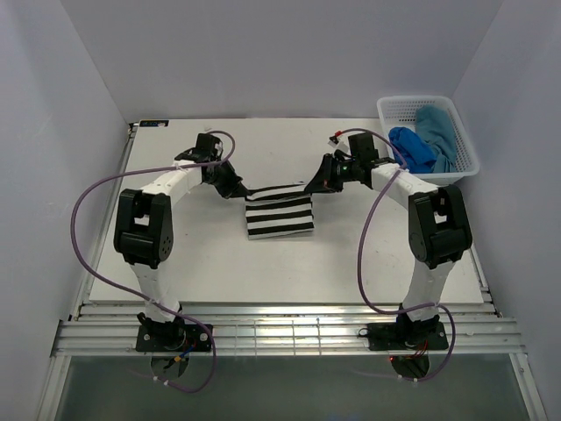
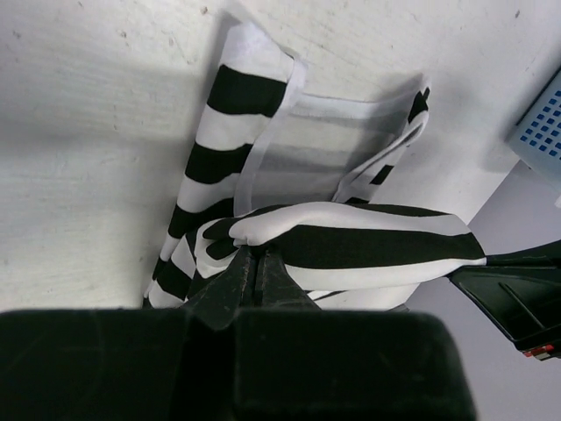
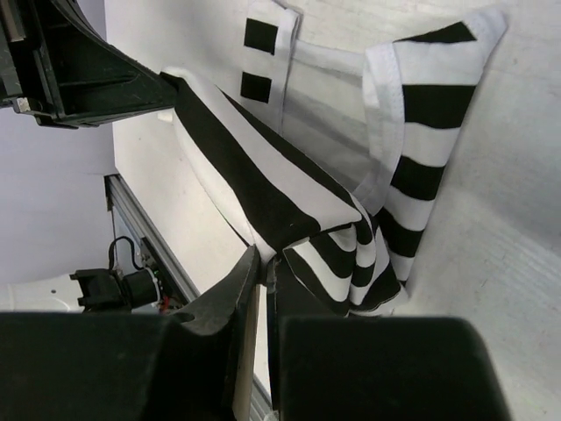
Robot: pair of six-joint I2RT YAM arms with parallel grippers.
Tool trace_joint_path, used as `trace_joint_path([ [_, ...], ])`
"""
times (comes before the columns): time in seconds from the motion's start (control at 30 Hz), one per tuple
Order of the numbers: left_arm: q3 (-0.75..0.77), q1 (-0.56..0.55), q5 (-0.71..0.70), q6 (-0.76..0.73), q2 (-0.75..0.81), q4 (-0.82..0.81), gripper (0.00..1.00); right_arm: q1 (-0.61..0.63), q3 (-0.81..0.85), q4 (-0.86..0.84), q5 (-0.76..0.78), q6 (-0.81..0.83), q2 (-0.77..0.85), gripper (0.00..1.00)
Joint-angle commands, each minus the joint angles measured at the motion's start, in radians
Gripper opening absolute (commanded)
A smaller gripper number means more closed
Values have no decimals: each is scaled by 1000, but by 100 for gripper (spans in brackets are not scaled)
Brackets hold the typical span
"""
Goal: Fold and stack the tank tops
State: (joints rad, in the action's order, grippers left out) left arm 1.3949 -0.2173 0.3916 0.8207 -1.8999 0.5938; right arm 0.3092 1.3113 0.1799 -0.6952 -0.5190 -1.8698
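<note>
Arm bases [image 1: 173,336] sit nearest. Beyond them the striped tank top [image 1: 279,219] lies mid-table, its far edge raised. The left gripper [image 1: 235,189] is clenched on that edge's left end, the right gripper [image 1: 314,185] on its right end. Farther right of the striped top, a white basket [image 1: 390,109] holds the royal blue top [image 1: 410,147] and the teal top [image 1: 438,130].

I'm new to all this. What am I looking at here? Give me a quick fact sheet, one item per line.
Striped top: mid-table, partly folded, far edge lifted
Left jaws: shut on that edge's left end
Right jaws: shut on its right end
Basket: white mesh, far right corner of the table
In basket: royal blue top and teal top, both bunched up
Stack: not started
</note>
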Motion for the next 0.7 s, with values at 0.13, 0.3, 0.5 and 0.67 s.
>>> trace_joint_path([
  [0.13,73,30,-2,-31,-79,-52,0,-16,85,-78,28,31,-94,8],
  [0.3,84,30,6,-37,-120,-66,0,-18,92,-111,52,10,-120,8],
  [0.5,85,30,21,-52,-125,-114,26,-21,98,-111,97,20,-126,10],
  [0.67,107,30,35,-66,-104,-132,82,-22,120,-109,109,33,-117,48],
])
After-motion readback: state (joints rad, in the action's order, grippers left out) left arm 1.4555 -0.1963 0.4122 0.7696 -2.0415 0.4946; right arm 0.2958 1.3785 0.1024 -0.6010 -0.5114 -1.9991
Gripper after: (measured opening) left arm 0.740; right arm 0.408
